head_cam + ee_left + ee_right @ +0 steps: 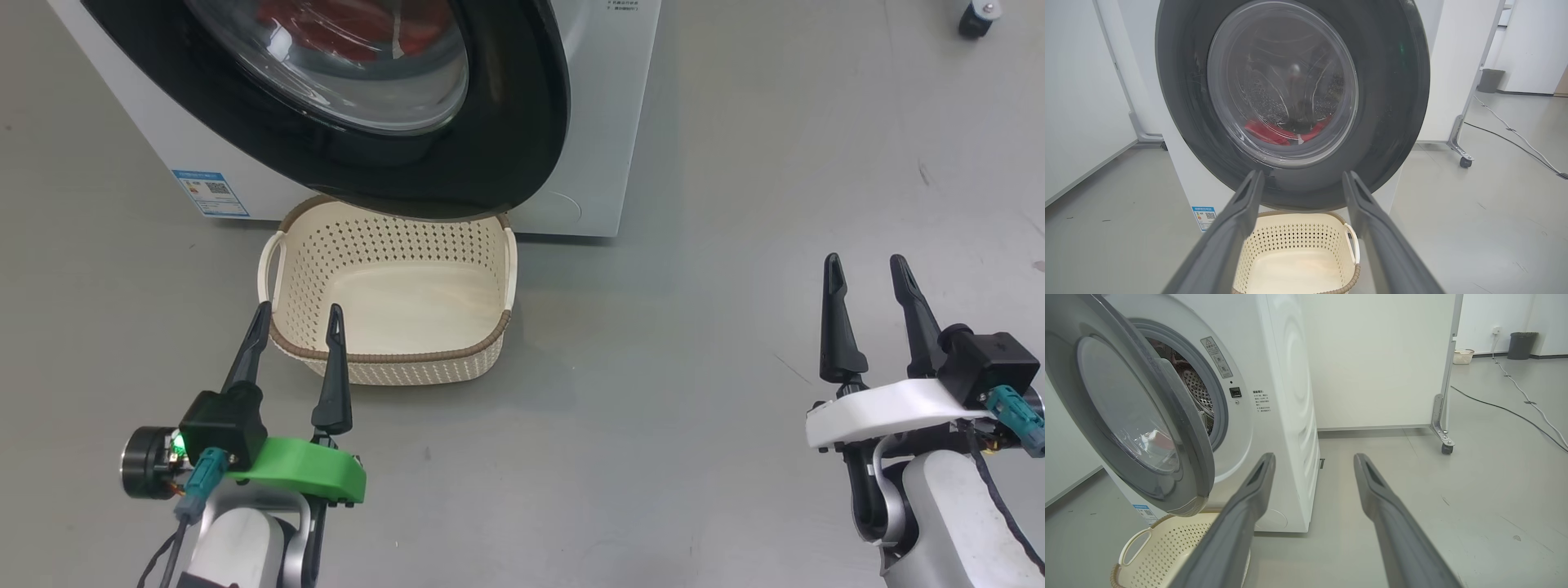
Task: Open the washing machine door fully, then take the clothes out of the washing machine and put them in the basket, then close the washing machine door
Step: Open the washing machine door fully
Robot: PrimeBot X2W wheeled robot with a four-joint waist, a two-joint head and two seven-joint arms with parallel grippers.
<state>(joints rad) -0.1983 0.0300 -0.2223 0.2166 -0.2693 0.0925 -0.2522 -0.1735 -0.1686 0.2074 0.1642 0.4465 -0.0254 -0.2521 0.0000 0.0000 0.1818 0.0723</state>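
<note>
The washing machine door hangs partly open, its black rim over the far edge of the basket. The white washing machine stands behind it. Red clothes lie in the drum, seen through the glass. The cream basket sits empty on the floor in front of the machine. My left gripper is open just short of the basket's near rim. My right gripper is open over bare floor, well to the right of the machine.
Grey floor spreads to the right of the machine. A white partition on castors stands behind it, with cables trailing across the floor. A dark bin and a second small basket stand by the far wall.
</note>
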